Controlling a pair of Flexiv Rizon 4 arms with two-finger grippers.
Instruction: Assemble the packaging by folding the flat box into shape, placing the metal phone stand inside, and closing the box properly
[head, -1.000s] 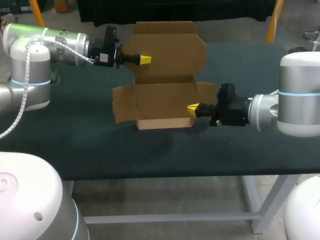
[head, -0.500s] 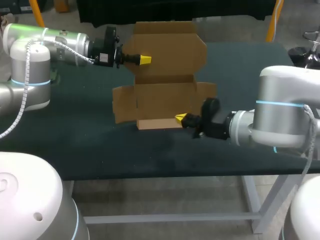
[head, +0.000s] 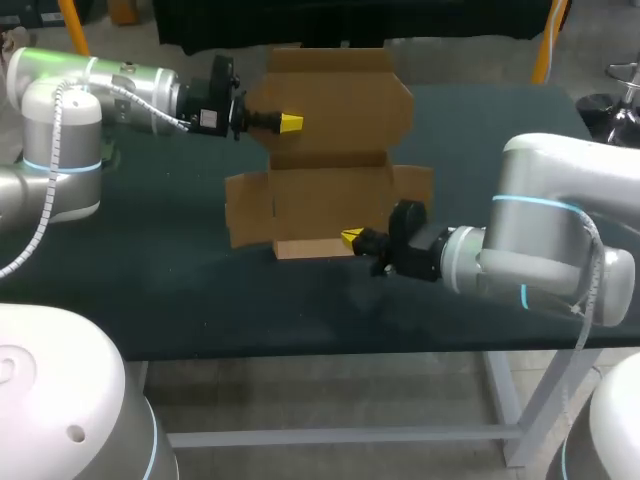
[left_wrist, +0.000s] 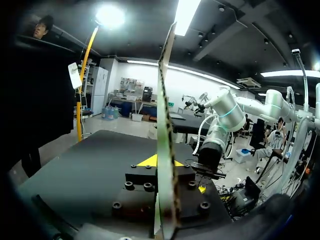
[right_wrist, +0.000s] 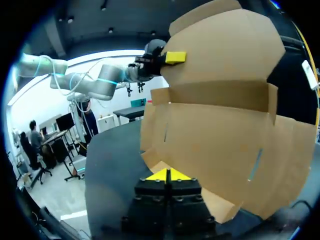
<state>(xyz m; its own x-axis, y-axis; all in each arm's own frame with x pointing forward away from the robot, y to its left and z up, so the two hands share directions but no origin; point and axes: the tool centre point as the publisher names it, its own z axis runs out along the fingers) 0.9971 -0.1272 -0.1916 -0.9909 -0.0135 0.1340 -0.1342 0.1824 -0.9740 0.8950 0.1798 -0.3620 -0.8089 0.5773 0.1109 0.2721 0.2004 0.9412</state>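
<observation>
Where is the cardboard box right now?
In the head view the box stands at the middle of the table, toward the far edge, its tall flap pinched by the left fingers, the right fingers at its near wall.

Along box (head: 330, 195) front, right jaws further left.

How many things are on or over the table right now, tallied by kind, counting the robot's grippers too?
cardboard box: 1
yellow-tipped grippers: 2, the left gripper and the right gripper
Total: 3
</observation>
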